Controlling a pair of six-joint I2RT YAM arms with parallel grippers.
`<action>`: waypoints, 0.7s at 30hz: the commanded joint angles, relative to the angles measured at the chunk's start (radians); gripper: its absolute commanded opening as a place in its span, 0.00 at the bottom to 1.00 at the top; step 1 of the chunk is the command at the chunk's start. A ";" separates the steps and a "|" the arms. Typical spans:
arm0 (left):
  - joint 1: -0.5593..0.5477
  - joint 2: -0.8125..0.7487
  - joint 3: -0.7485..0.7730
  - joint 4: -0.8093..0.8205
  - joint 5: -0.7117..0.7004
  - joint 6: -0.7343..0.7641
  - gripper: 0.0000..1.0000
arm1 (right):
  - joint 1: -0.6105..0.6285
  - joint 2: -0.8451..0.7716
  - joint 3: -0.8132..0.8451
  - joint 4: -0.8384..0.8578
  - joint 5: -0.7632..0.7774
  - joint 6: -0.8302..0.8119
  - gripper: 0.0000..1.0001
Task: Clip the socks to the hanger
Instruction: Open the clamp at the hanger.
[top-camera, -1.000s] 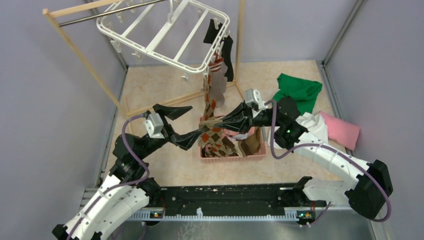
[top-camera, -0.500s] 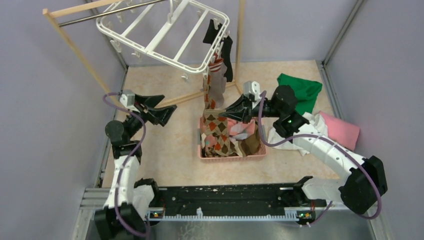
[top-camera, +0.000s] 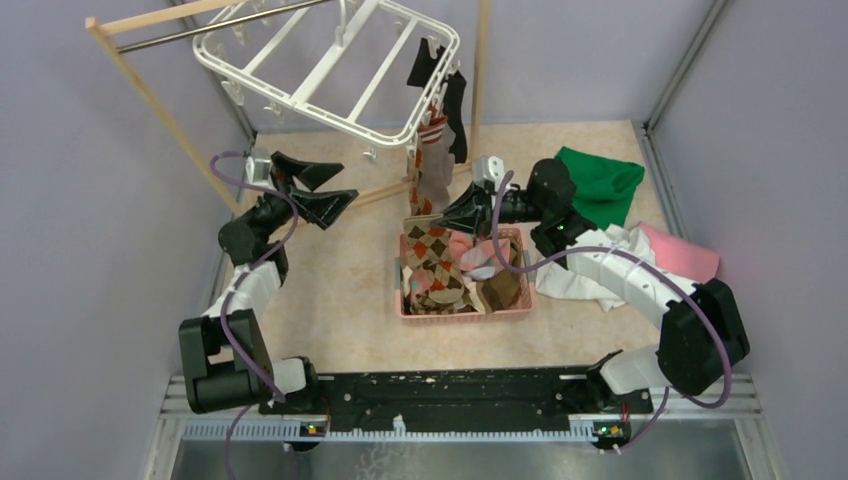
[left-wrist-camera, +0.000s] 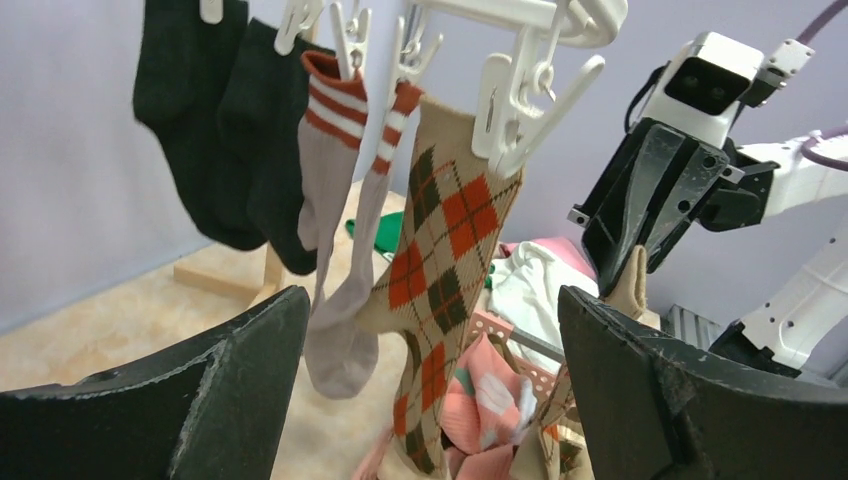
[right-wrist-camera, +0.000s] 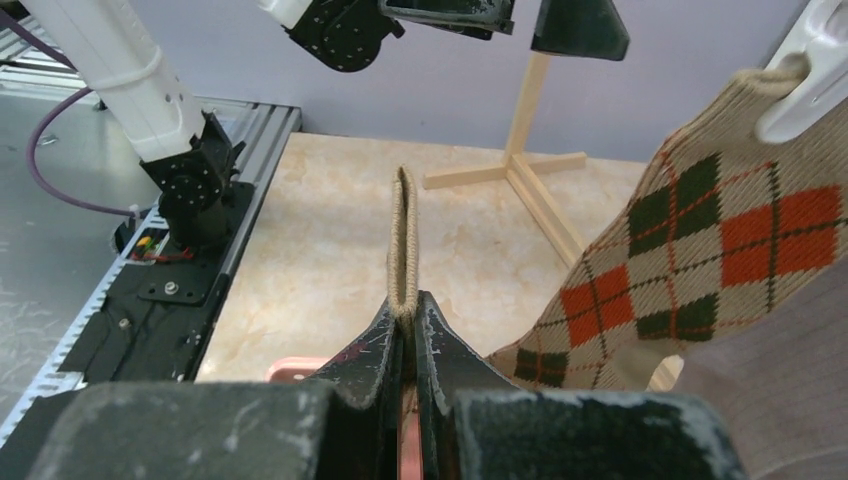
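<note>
Below the clip-lined edge of the large white plastic hanger frame (top-camera: 300, 100), the right gripper (right-wrist-camera: 408, 310) pinches the upright cuff of a tan knit sock (right-wrist-camera: 402, 240) over the pink plastic basket (top-camera: 465, 312). The left gripper (top-camera: 348, 182) gapes wide and empty above open beige floor (top-camera: 330, 290).

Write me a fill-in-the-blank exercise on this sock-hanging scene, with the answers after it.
The right gripper is shut on a sock cuff, while the left gripper is ___.
The basket of loose socks is coloured ___.
The hanger carries ___ plain black socks.
The hanging argyle sock is held by a white ___.
Answers: open, pink, two, clip.
</note>
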 joint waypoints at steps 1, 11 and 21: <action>-0.055 0.078 0.116 0.347 0.014 0.057 0.99 | 0.002 0.042 0.100 0.120 -0.046 0.048 0.00; -0.097 0.183 0.257 0.348 0.014 0.091 0.99 | 0.003 0.053 0.100 0.152 -0.044 0.086 0.00; -0.166 0.180 0.317 0.350 -0.015 0.105 0.99 | 0.003 0.052 0.102 0.148 -0.029 0.079 0.00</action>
